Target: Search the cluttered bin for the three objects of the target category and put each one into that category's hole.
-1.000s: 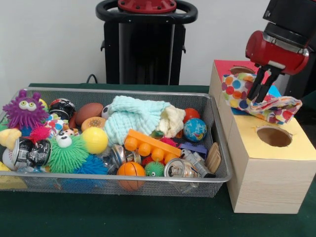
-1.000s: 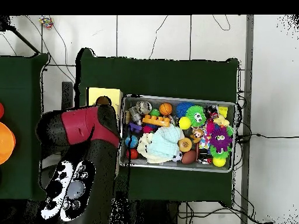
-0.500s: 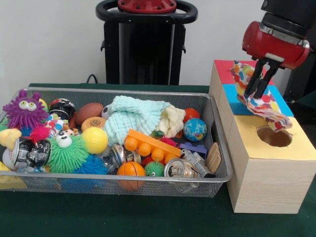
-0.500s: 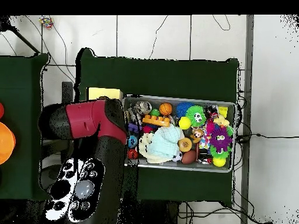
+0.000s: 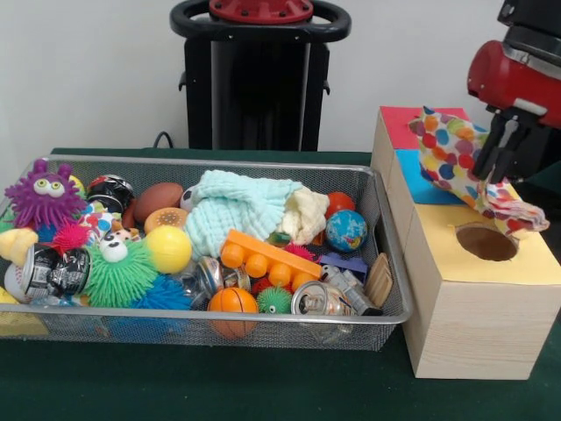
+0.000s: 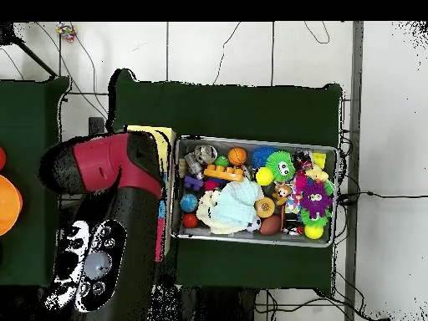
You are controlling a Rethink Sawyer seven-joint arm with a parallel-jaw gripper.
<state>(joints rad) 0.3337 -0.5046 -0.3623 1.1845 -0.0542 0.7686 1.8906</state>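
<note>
Gripper clamped on polka-dot cloth above yellow-panel box; cloth's tail droops at far rim of hole. Risk: release off-centre leaves fabric draped over blue panel. 2 pale cloths remain in bin.

Fingers clamped, arm raised

No text, label or number is readable on anything in either view.
</note>
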